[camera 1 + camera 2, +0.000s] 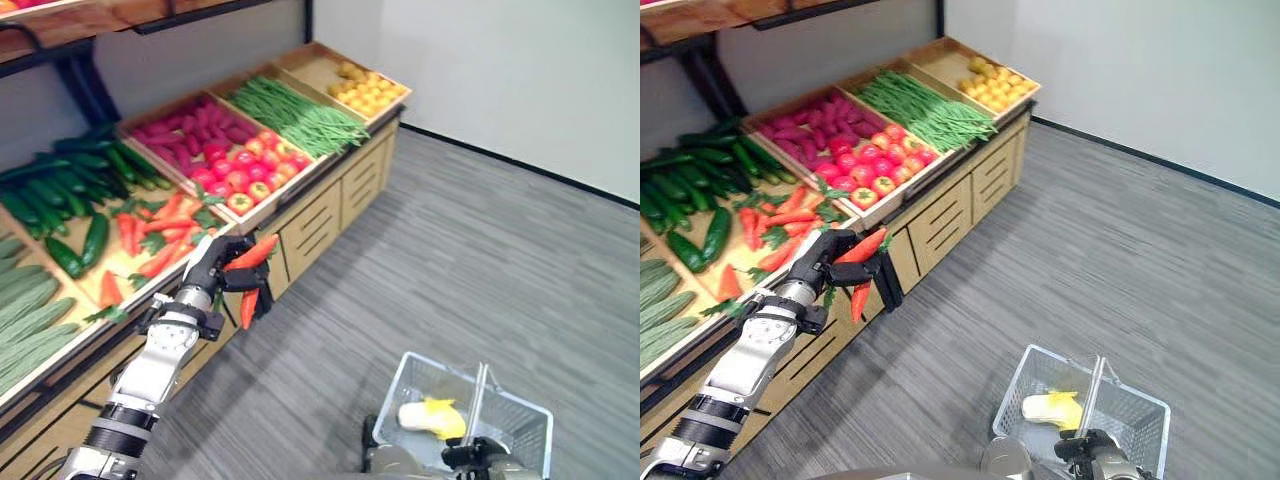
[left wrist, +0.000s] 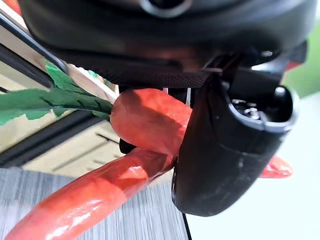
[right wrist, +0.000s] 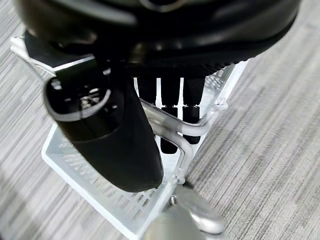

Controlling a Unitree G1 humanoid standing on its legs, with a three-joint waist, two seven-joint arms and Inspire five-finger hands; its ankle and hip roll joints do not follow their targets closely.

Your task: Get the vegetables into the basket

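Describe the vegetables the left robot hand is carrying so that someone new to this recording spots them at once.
Start at the wooden produce stand along the wall. Just off its front edge, the left robot hand grips two long orange-red carrots with green leafy tops. Unlike the carrots lying in the carrot tray, these hang in the air, crossed.

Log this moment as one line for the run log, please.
left hand: shut on two carrots, beside carrot crate | right hand: shut on basket handle | basket: holds yellow-and-white item
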